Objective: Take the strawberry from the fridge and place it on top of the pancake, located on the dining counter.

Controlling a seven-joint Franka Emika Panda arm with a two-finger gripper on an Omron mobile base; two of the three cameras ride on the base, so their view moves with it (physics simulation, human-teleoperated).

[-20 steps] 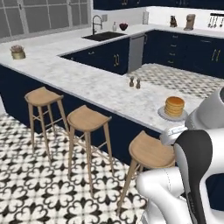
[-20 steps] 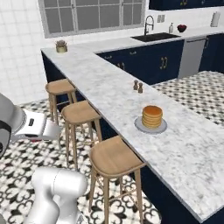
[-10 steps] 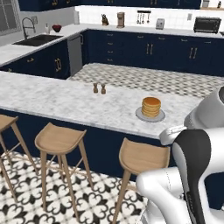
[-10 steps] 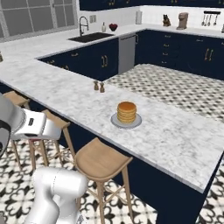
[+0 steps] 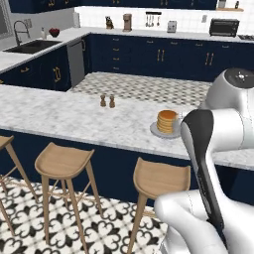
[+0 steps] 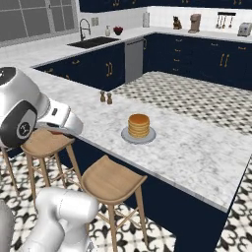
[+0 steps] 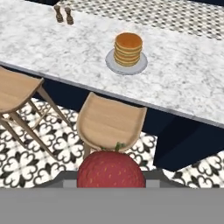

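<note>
The red strawberry (image 7: 111,169) sits right at the bottom of the hand view, squeezed between the fingers, so the fingers are grasping it. Little green leaves stick up from its top. Getting it out of the fridge looks done. The step in hand seems to be carrying it over to the pancake (image 7: 128,48).

The pancake is a small golden stack on a pale round plate (image 7: 139,65). The plate rests on the marbled tabletop (image 7: 188,83), a little way in from the near edge. In the hand view the strawberry is well apart from the pancake and short of the tabletop edge, out over a wooden stool (image 7: 110,123) and the patterned floor (image 7: 26,160). Two small brown shakers (image 7: 63,14) stand on the tabletop, beyond the pancake and off to its left, well apart from it.

Next, I think the arm must reach forward past the stool and over the tabletop edge until the strawberry is straight above the pancake. Then it should go down gently until the strawberry touches the top cake, and only then let go. The strawberry is round, so it could roll off the pancake if dropped from high up.
</note>
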